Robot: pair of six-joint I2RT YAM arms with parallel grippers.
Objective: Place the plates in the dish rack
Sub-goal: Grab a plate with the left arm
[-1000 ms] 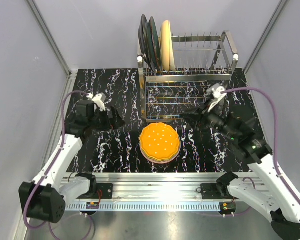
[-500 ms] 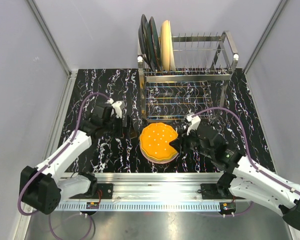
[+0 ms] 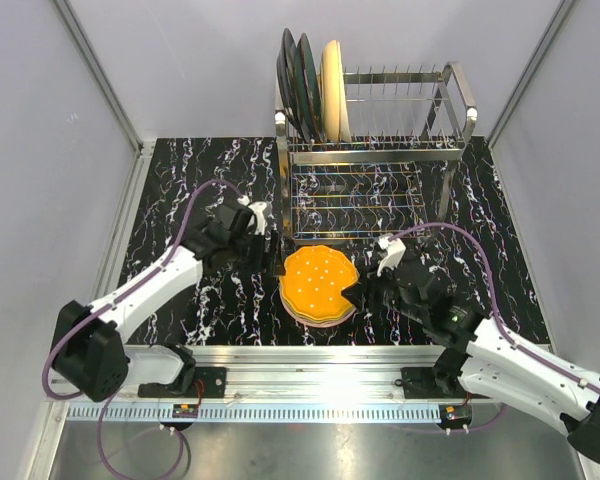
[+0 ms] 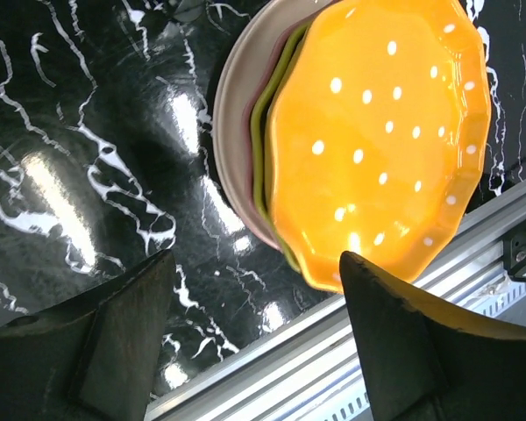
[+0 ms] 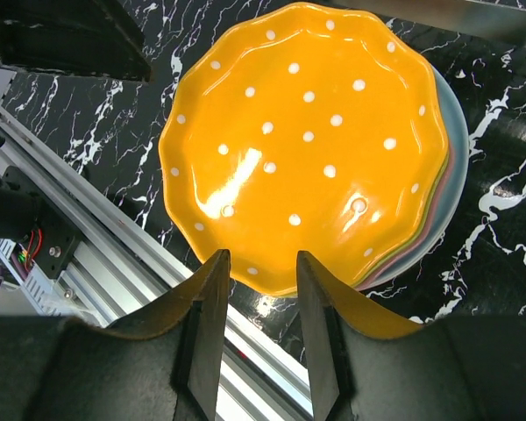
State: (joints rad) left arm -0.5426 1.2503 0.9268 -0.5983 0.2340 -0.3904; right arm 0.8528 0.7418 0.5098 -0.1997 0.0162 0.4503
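Note:
A stack of plates lies on the black marbled table, with an orange white-dotted plate (image 3: 320, 283) on top. The left wrist view shows the orange plate (image 4: 377, 140) over a green rim (image 4: 259, 149) and a cream rim (image 4: 231, 114). The right wrist view shows the orange plate (image 5: 307, 140) over a pale blue rim (image 5: 456, 167). The chrome dish rack (image 3: 380, 150) stands behind, holding three dark plates (image 3: 298, 85) and a cream-yellow plate (image 3: 332, 88) upright at its left end. My left gripper (image 3: 276, 260) (image 4: 254, 294) is wide open at the stack's left edge. My right gripper (image 3: 351, 294) (image 5: 260, 267) is open over the stack's right rim.
The rack's lower wire tier (image 3: 355, 205) lies just behind the stack. An aluminium rail (image 3: 300, 360) runs along the near edge of the table. Grey walls close in the left, right and back sides.
Both arms have swung in toward the plate stack: the left gripper moved right to its left edge, the right gripper moved left and nearer to its right rim. The plates have not moved.

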